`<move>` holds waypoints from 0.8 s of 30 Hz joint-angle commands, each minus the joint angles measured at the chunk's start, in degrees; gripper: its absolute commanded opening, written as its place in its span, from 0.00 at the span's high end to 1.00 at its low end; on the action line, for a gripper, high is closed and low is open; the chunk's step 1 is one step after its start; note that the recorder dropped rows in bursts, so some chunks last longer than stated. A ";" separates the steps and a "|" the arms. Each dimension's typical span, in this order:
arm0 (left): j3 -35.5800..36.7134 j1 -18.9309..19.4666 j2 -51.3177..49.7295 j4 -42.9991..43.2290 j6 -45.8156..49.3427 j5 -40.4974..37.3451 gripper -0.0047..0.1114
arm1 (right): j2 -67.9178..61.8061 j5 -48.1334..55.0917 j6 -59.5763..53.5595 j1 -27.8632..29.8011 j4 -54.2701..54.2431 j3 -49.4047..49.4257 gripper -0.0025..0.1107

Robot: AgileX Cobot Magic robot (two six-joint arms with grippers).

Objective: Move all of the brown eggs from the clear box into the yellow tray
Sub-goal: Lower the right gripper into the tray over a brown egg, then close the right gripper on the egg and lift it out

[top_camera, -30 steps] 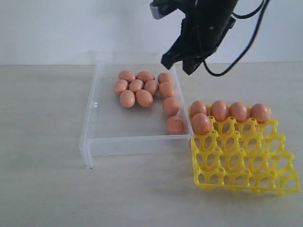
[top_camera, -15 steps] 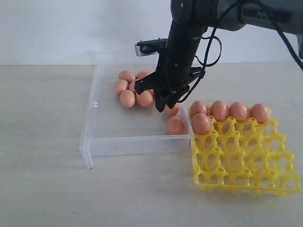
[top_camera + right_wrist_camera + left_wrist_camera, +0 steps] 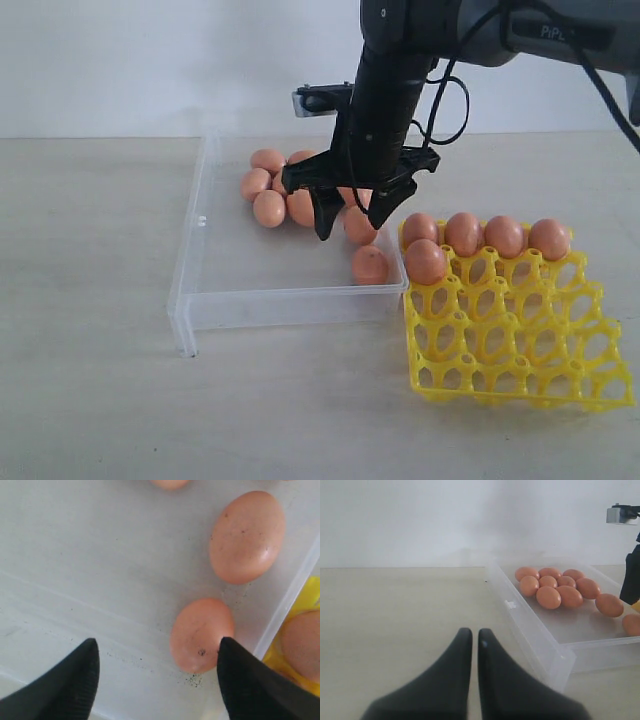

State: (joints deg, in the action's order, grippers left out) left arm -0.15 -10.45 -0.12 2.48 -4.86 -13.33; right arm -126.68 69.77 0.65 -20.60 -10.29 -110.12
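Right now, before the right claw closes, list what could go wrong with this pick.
1. The brown egg lies off-centre in the open right claw, hard by one finger; closing could shove or roll it instead of gripping it.
2. That finger is close to the wall of the clear box; it might catch the wall and shift the box.
3. A second egg lies nearby and could get knocked.

One marking is legible: pale lettering on the grey upper housing of the right arm [image 3: 566, 30], seen in the exterior view at top right. It reads "PiP", followed by further characters too blurred to resolve (the next resembles an L or E)
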 commanded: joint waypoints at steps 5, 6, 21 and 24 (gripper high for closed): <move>0.15 0.20 0.12 -0.14 0.13 0.07 0.92 | -2.35 0.19 3.53 0.03 0.56 0.61 0.46; 0.15 0.20 0.12 -0.14 0.13 0.07 0.92 | -2.84 0.19 3.53 0.03 0.56 0.91 0.46; 0.15 0.20 0.12 -0.14 0.13 0.07 0.92 | -8.06 0.19 5.50 0.03 1.87 0.88 0.46; 0.15 0.20 0.12 -0.14 0.13 0.07 0.92 | -8.88 0.19 5.50 0.03 0.73 0.88 0.49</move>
State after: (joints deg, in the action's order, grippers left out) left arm -0.15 -10.45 -0.12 2.48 -4.86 -13.33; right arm -134.88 69.68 6.21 -20.60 -9.62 -109.52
